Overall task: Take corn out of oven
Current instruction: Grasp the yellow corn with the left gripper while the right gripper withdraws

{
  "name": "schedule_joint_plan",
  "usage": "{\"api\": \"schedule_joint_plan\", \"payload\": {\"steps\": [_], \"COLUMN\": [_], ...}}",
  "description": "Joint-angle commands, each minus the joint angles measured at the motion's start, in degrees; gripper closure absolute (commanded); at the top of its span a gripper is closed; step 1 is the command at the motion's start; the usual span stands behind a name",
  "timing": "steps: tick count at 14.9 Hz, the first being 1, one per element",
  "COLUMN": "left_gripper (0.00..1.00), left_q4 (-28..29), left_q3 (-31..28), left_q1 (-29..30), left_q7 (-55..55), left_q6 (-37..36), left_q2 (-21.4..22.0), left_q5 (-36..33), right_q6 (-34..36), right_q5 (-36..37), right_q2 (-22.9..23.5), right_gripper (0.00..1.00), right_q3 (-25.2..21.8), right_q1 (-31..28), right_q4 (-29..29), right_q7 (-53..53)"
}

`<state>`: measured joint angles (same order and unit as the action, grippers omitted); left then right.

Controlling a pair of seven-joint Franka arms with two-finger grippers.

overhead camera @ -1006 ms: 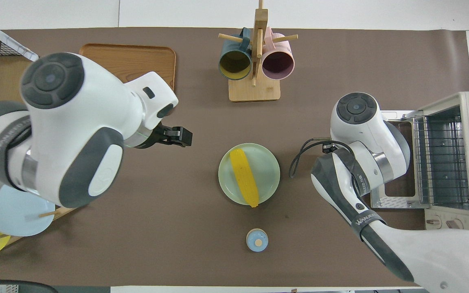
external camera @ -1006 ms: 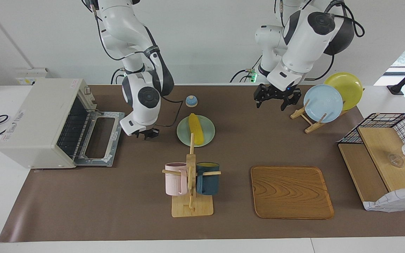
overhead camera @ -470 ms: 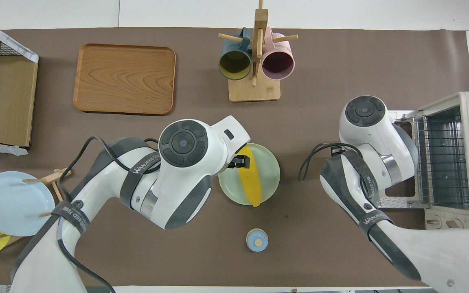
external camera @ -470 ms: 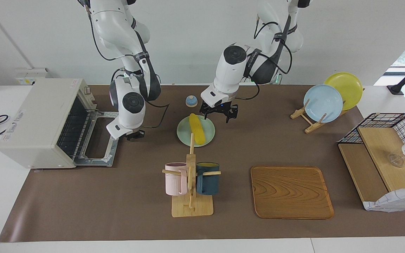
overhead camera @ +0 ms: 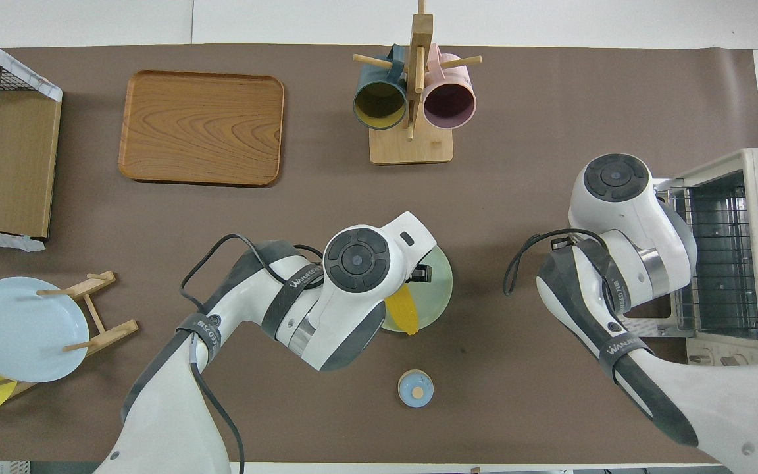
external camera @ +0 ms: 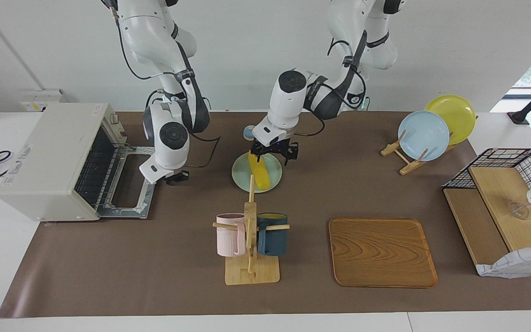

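Note:
The corn (external camera: 260, 173) lies on a pale green plate (external camera: 273, 176) on the mat, outside the oven (external camera: 49, 157). The oven's door (external camera: 129, 184) lies open and flat, and its wire rack is bare. My left gripper (external camera: 274, 156) is open just above the middle of the corn, with one finger on each side of it. In the overhead view the left arm covers most of the corn (overhead camera: 402, 313) and part of the plate (overhead camera: 439, 289). My right gripper (external camera: 176, 177) hangs low beside the door's edge, between the oven and the plate.
A small blue bell (external camera: 249, 133) sits nearer the robots than the plate. A mug rack (external camera: 250, 240) with a pink and a dark blue mug stands farther out. A wooden tray (external camera: 380, 251), a plate stand (external camera: 424, 136) and a wire-and-wood shelf (external camera: 500, 207) lie toward the left arm's end.
My left arm swung from beside the plate stand to over the plate and came down above the corn. My right gripper moved a little toward the oven door.

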<state>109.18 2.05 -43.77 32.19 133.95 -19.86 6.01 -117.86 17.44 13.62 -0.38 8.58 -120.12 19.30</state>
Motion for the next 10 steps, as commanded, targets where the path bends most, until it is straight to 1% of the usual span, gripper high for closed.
{"api": "schedule_joint_plan", "payload": {"steps": [1, 3, 6, 8, 9, 10], "left_gripper": [0.00, 0.00, 0.00, 0.00, 0.00, 0.00], "left_q4": [0.07, -0.01, 0.16, 0.25, 0.42, 0.51], "left_q3": [-1.17, -1.17, -1.17, -1.17, -1.17, -1.17], "left_q1": [-2.19, -2.11, -2.20, -2.37, -2.37, -2.37], "left_q7": [2.42, 2.96, 3.83, 10.74, 12.96, 12.98], "left_q6": [1.49, 2.11, 1.84, 1.84, 1.93, 2.02], "left_q2": [-1.41, -1.77, -1.77, -1.68, -1.68, -1.68], "left_q5": [0.66, 0.66, 0.66, 0.66, 0.58, 0.58], "right_q6": [-2.28, -3.43, -2.82, -1.68, -0.37, 1.30], "right_q5": [1.46, 1.46, 2.07, 4.08, 5.23, 6.63], "right_q2": [-1.75, -1.84, -1.93, -2.19, -2.19, -2.37], "right_gripper": [1.00, 0.99, 0.99, 0.98, 0.98, 0.98], "right_q3": [0.81, 0.81, 0.81, 0.81, 0.81, 0.81], "right_q1": [-1.28, -1.63, -1.99, -2.16, -2.16, -1.73], "right_q4": [-2.75, -3.71, -3.72, -3.63, -3.11, -2.41], "right_q7": [-0.93, -1.02, -1.19, -2.59, -3.04, -3.04]}}
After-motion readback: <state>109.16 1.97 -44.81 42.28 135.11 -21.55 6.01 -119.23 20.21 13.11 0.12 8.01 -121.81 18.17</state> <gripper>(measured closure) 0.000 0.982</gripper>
